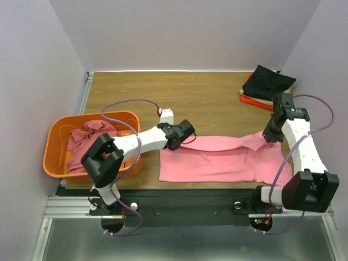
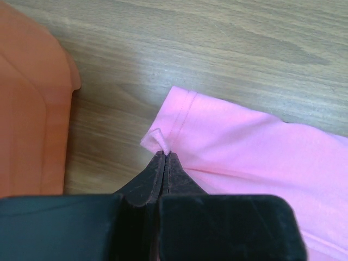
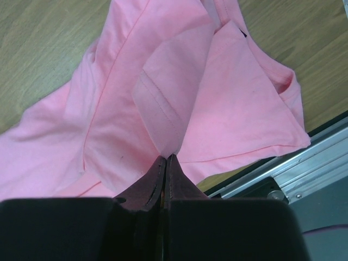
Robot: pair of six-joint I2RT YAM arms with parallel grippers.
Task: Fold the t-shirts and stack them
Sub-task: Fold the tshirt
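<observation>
The left gripper [image 2: 165, 157] is pinching a hem corner, and the right gripper [image 3: 166, 159] a sleeve fold, of the light pink t-shirt [image 1: 217, 163], which is lying stretched left-to-right between them by the table's [image 1: 217, 100] near edge.

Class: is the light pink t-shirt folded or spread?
Partly folded: the light pink t-shirt, far edge doubled over, gripped by left pincer and right pincer.

Two white-and-black arms, purple cabling

The left arm [image 1: 145, 140] and right arm [image 1: 304, 152] have white link shells with blocky black joint housings. Each trails a thin purple cable [image 1: 128, 100], the right cable [image 1: 332, 115] at 2 o'clock. The left gripper [image 2: 165, 155] and right gripper [image 3: 166, 157] are matte black tapering wedges. Small red and green lights [image 1: 261, 222] glow at 5 o'clock.
</observation>
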